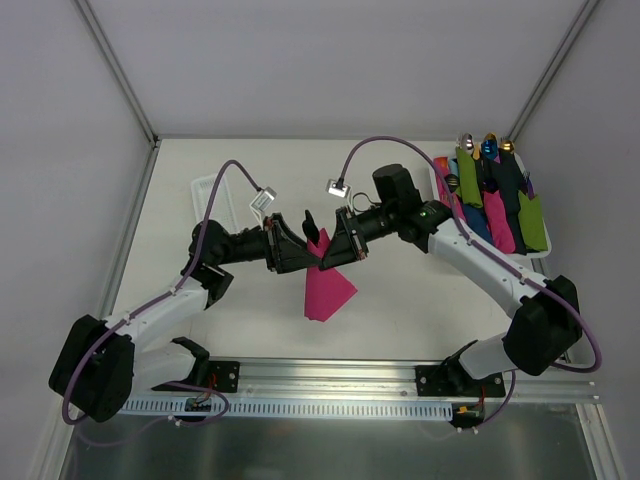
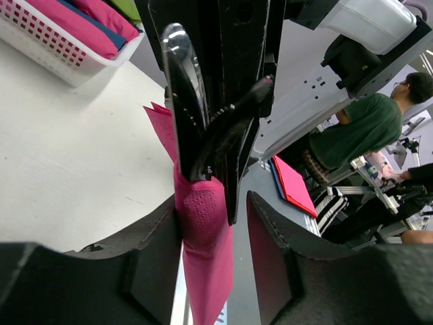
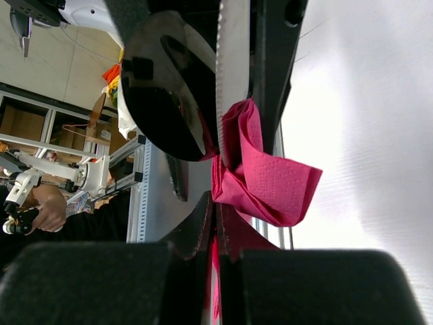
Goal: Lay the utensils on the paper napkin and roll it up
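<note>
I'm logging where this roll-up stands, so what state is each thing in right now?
paper napkin: partly wrapped around the utensils, loose end hanging down.
utensils: bundled together inside the napkin, heads sticking out.
right gripper: shut on the paper napkin.
left gripper: open, with the napkin bundle between its fingers.
basket: filled with rolled napkins.

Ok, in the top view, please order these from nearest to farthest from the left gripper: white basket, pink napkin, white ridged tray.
1. pink napkin: in the middle, touching the left gripper.
2. white ridged tray: further back, on the left side.
3. white basket: farthest, at the back right.
</note>
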### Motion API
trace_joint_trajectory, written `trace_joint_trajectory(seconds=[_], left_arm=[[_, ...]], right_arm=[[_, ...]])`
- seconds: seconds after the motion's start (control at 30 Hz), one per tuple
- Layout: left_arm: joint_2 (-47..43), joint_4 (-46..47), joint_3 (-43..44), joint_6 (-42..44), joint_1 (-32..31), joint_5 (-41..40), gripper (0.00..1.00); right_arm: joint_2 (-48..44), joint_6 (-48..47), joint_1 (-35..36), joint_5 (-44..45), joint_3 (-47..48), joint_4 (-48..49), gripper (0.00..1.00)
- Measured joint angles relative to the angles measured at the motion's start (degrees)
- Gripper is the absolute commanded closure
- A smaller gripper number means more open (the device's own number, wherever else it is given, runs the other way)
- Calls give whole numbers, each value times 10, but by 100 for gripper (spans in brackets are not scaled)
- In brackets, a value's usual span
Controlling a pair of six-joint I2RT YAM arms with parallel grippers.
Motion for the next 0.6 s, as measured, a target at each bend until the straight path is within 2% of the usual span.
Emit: trace_joint_trajectory(seconds=[0.43, 0.6], left_arm=[[28, 63, 0, -45, -1, 22, 83], [39, 88, 0, -65, -1, 27, 100]], right_arm=[[0, -8, 3, -4, 0, -8, 100], [-3, -12, 2, -4, 0, -11, 100]])
